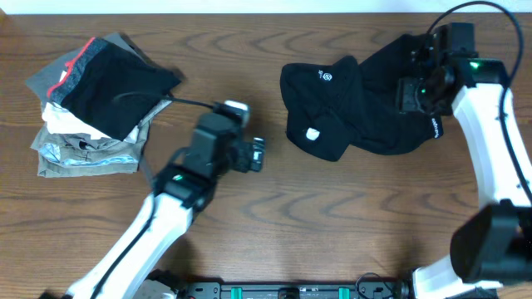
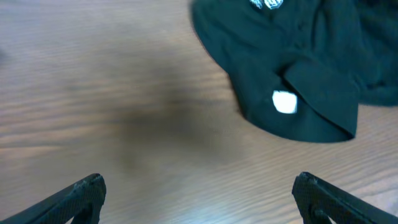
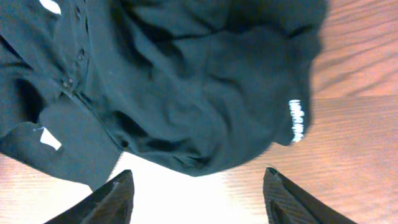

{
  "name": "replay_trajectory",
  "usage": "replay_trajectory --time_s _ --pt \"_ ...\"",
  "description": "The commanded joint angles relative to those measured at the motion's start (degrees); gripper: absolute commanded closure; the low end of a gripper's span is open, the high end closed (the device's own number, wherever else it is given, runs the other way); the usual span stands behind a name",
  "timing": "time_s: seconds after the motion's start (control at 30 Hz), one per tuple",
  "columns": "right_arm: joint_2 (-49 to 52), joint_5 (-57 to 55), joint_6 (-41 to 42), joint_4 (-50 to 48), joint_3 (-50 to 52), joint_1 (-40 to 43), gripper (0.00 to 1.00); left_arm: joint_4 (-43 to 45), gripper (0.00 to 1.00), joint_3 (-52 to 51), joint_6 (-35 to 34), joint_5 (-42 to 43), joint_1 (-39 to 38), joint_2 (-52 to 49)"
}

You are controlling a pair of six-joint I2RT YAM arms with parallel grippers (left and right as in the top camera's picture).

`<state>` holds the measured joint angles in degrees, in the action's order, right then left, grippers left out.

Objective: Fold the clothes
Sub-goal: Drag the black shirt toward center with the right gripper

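The clothes, a black T-shirt (image 1: 349, 108), lie crumpled right of the table's middle, with a small white logo (image 1: 326, 77) facing up. My left gripper (image 1: 258, 155) hovers over bare wood to the left of the shirt. In the left wrist view its fingers are open wide around nothing (image 2: 199, 190), and the shirt (image 2: 298, 68) lies ahead to the right. My right gripper (image 1: 409, 93) is over the shirt's right part. In the right wrist view it is open (image 3: 199, 186), with the fabric (image 3: 186, 81) just beyond the fingertips and nothing between them.
A stack of folded garments (image 1: 91, 108) in grey, white and black with red trim sits at the far left of the wooden table (image 1: 332, 216). The right arm's white link (image 1: 490, 141) runs along the table's right side.
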<state>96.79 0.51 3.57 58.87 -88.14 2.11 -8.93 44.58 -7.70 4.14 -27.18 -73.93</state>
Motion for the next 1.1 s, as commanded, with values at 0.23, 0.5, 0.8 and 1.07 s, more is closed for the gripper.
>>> replay_trajectory --time_s 0.23,0.5,0.8,1.07 --pt "-14.1 -2.1 -0.9 2.4 -1.4 1.0 0.27 14.5 0.02 1.2 -4.1 1.5 -6.2 -17.5" --pt "-16.3 -2.0 -0.9 5.2 -1.4 1.0 0.30 26.5 0.02 1.2 -6.6 2.5 -7.7 -28.0" --pt "-16.3 -2.0 -0.9 6.8 -1.4 1.0 0.34 39.0 0.05 1.2 -6.6 2.5 -7.7 -35.8" --pt "-16.3 -2.0 -0.9 7.9 -1.4 1.0 0.45 43.1 0.60 1.2 -6.6 2.7 -7.7 -39.1"
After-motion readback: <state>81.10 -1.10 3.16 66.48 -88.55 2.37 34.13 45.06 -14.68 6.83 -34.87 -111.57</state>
